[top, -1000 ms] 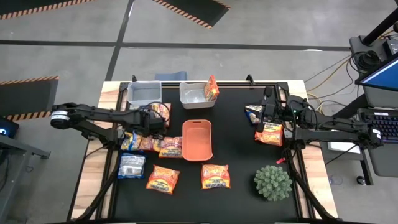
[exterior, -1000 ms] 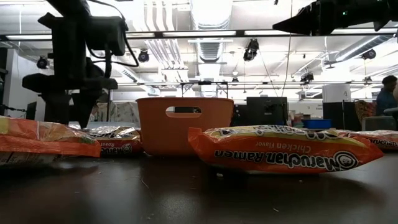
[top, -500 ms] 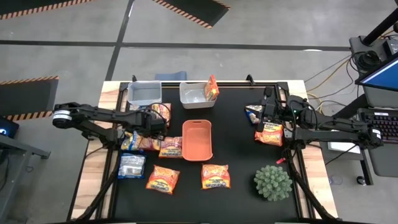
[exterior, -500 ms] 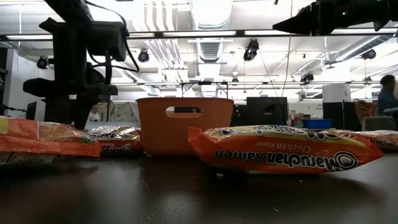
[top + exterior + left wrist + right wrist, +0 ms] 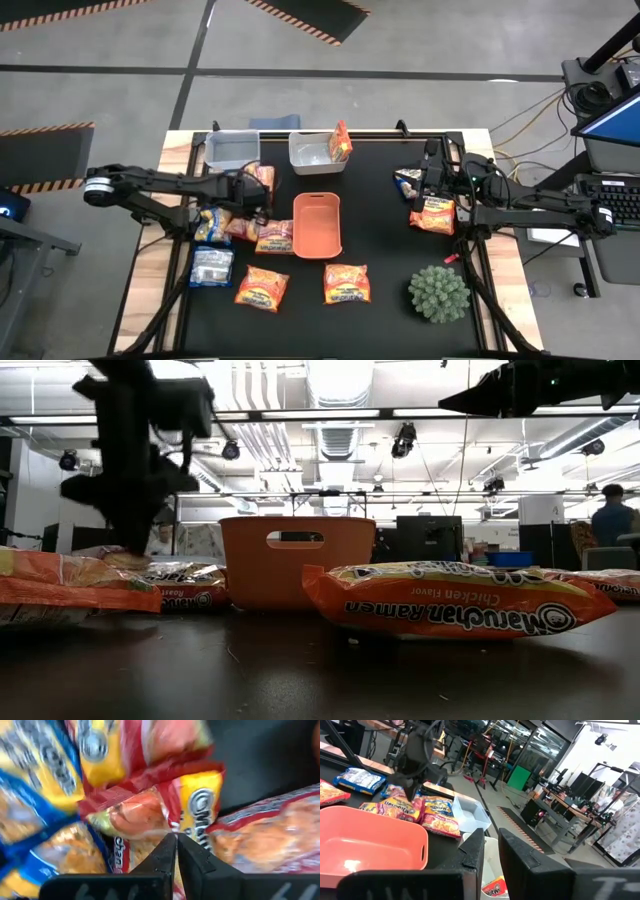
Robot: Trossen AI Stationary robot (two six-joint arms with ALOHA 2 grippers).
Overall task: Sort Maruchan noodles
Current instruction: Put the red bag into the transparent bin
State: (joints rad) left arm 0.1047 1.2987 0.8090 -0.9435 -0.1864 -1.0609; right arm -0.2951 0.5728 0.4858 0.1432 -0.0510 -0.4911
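High view: left gripper (image 5: 257, 204) jaws pinched on noodle packet (image 5: 243, 226) edge; tray (image 5: 317, 225) beside; right gripper (image 5: 432, 187) nearly shut.

Left tool (image 5: 258, 205) over noodle packets (image 5: 240, 228), beside orange tray (image 5: 317, 225).

In the left wrist view the noodle packets (image 5: 150, 815) around the closed jaws are smeared by blur, their lettering partly readable and their outlines cut off at every edge. Whether those jaws pinch a packet cannot be told. In the low view, the left gripper (image 5: 135, 545) tips vanish behind a packet.
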